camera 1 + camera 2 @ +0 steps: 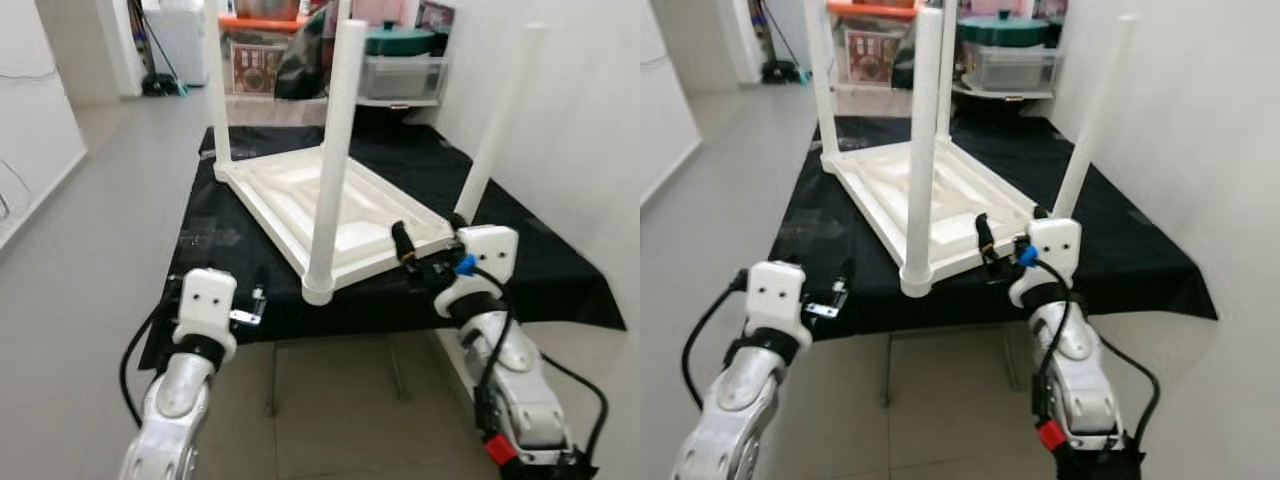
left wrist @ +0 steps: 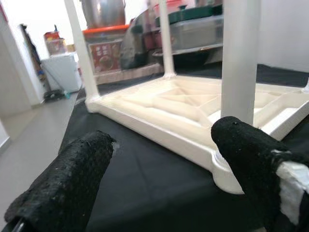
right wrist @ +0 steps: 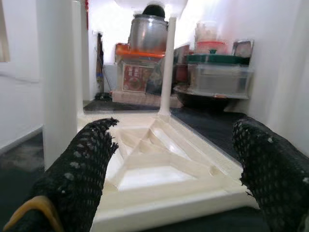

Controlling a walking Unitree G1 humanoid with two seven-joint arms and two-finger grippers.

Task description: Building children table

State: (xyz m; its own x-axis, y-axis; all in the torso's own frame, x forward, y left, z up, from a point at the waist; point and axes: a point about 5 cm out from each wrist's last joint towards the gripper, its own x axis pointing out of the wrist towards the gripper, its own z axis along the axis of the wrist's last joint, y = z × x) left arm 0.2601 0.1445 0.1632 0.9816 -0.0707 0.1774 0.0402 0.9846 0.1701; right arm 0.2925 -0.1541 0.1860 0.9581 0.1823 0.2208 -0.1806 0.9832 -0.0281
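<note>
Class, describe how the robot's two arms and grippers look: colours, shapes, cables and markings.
Both arms are silver with white, boxy wrist housings and black cables looping alongside. The right arm has a blue fitting at the wrist and a red part lower down. Left gripper and right gripper each have two long black, rough-textured fingers.

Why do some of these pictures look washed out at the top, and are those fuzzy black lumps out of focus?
Right wrist view: backlight bleaches the top; the right pincer fingers loom close and soft-edged. Left wrist view: the left pincer fingers likewise, with the upturned white plastic children's table sharper behind. Head views: even light, fairly sharp, white legs paling against the bright wall.
</note>
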